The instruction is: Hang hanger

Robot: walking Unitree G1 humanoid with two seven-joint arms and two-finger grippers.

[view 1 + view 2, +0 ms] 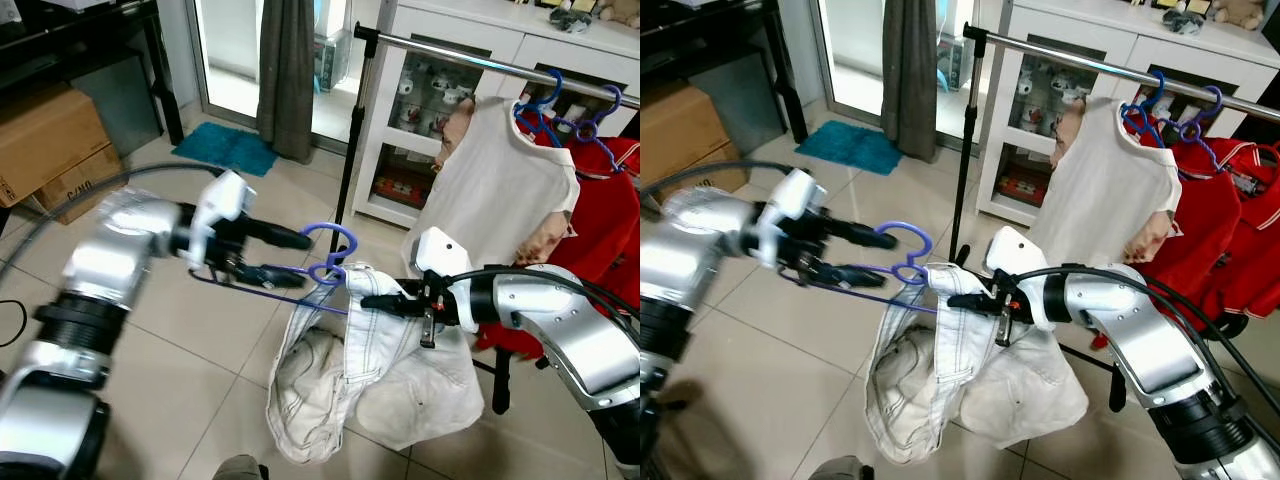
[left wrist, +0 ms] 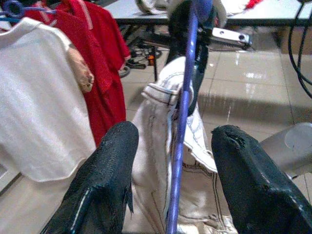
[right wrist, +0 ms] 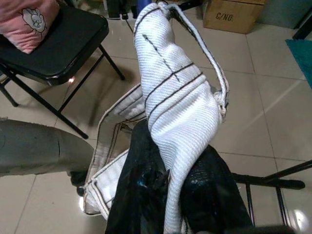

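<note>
Now we hold the purple hanger (image 1: 322, 262) in front of us, above the tiled floor (image 1: 200, 380), well short of the clothes rail (image 1: 470, 60). Our left gripper (image 1: 300, 257) takes it from the left side: in the left wrist view the thin purple bar runs between the two black fingers (image 2: 102, 180), and these stand apart, with a gap on each side of the bar, so they are not pressed on it. The hook of the hanger curls just past the fingertips.

A pair of white jeans (image 1: 350, 370) with dark stitching hangs over the hanger and drops down toward the floor. Our right gripper (image 1: 385, 301) comes from the right side and is closed on the waistband of these jeans; in the right wrist view the white cloth is pinched between the black fingers (image 3: 204, 195) and rises up over them.

Behind, on the rail, a white shirt (image 1: 500, 185) and red shirts (image 1: 610, 210) hang on blue hangers (image 1: 545, 105). A teal mat (image 1: 225, 147) lies near the grey curtain (image 1: 285, 70), and cardboard boxes (image 1: 50, 150) stand at the far left.
</note>
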